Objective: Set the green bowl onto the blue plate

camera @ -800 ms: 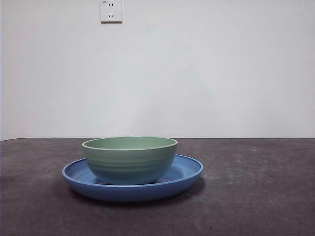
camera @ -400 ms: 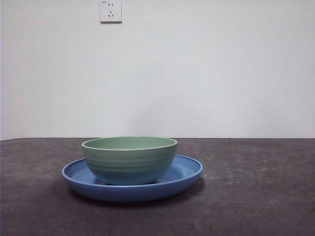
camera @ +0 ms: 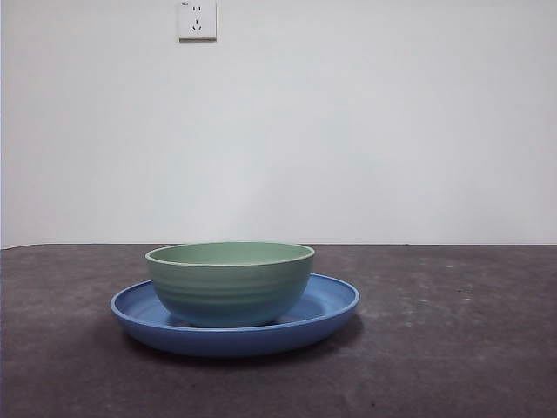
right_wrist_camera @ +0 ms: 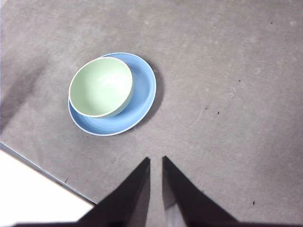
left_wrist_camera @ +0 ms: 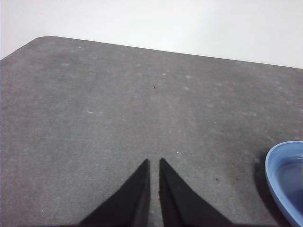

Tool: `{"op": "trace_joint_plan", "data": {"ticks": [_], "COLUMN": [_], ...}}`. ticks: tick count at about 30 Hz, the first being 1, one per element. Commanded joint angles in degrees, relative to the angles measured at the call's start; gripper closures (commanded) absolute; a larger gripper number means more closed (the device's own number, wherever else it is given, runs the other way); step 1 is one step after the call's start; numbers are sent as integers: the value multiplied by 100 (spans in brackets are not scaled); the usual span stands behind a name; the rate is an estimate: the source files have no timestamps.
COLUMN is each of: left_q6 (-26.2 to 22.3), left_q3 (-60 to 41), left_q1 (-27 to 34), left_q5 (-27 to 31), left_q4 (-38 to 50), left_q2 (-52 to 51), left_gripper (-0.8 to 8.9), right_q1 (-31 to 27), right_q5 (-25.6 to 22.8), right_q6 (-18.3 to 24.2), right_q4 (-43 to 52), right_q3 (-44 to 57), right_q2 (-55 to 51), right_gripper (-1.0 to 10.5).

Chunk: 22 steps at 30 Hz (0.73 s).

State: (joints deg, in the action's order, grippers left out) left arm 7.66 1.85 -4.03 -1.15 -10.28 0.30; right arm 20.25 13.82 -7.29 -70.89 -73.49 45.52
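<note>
The green bowl (camera: 229, 282) sits on the blue plate (camera: 331, 305) at lower centre, both grippers (left_wrist_camera: 152, 163) (right_wrist_camera: 155, 161) nearly closed and empty, so placing looks finished.

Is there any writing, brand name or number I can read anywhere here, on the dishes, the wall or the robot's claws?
None can be read.
Wall socket: a tiny dark mark at its top left corner, too small to read.
Green bowl: no text, only faint ridges.
Blue plate: plain, no text.
Left gripper and right gripper: plain black, no label in view.
Table: only specks, no lettering.
</note>
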Motion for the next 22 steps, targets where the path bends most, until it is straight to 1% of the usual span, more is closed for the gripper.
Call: {"op": "trace_joint_plan", "data": {"ticks": [1, 13, 14, 15, 16, 17, 19, 21, 22], "left_q6": [37, 37, 37, 37, 37, 37, 37, 37, 37], "left_q3": [-116, -116, -116, -116, -116, -116, -116, -116, -116], "left_q1": [-11, -11, -11, -11, -11, -11, -11, -11, -11], "left_q5": [28, 28, 28, 28, 28, 28, 28, 28, 28], "left_q4": [94, 92, 92, 90, 94, 92, 92, 92, 92], "left_q2": [-11, -11, -11, -11, -11, -11, -11, -11, -11], "left_gripper": [783, 783, 783, 783, 783, 783, 783, 783, 783], "right_q1": [31, -15, -83, -168, -280, -387, -654, -898, -1016], "right_q5": [4, -46, -48, -42, -22, 4, 81, 39, -59], "right_q6": [46, 46, 98, 332, 560, 662, 732, 737, 739], "right_q4": [59, 131, 221, 376, 660, 1025, 2055, 3014, 3558], "right_q3": [-81, -61, 4, 120, 326, 575, 1351, 2197, 2684], "right_q2": [33, 20, -57, -129, -247, -404, -874, -1370, -1644], "right_gripper": [910, 910, 910, 910, 910, 910, 910, 910, 910]}}
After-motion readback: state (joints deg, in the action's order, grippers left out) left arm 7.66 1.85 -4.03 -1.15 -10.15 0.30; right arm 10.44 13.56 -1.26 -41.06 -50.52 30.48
